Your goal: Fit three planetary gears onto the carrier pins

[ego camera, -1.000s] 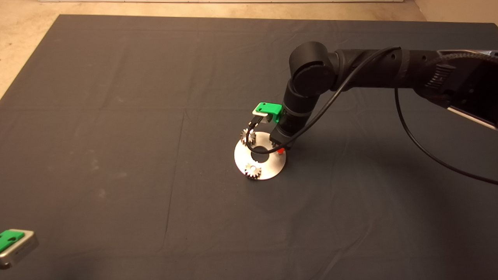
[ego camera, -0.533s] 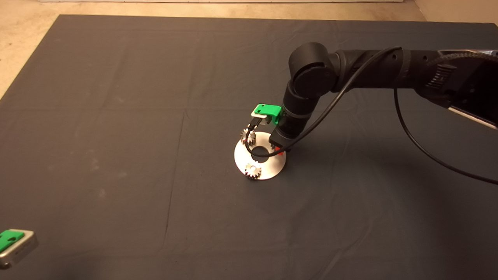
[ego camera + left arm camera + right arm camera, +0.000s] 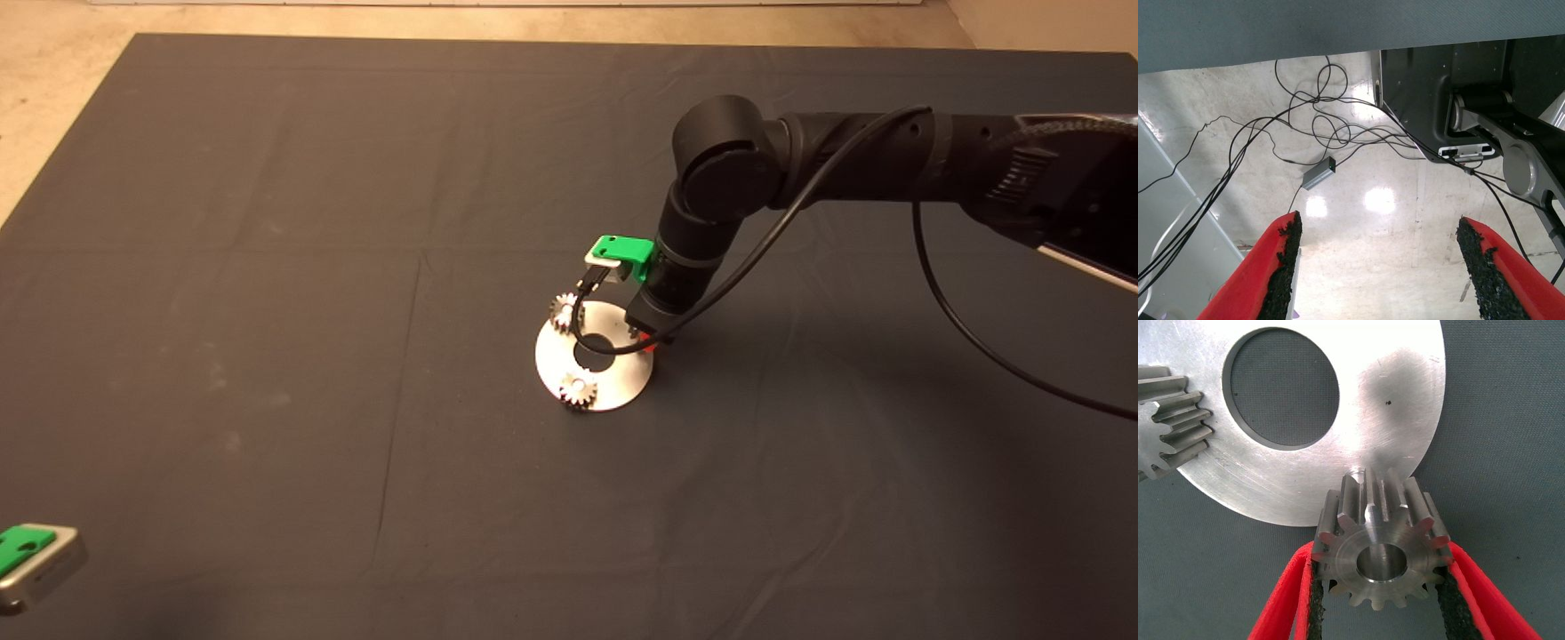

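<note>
Two planetary gears (image 3: pixel 577 390) sit on the carrier disc (image 3: pixel 615 384); a third is pinched between the right gripper (image 3: pixel 1379 603) fingers.
Its pin is hidden, probably underneath; level the bore before lowering. Left gripper (image 3: pixel 1381 263) gapes, parked.

Overhead head view; close right wrist view, both on disc (image 3: pixel 594 356).

Two gears (image 3: pixel 577 390) sit on the disc (image 3: pixel 613 384) — third gear (image 3: pixel 1380 549) held at its rim.
</note>
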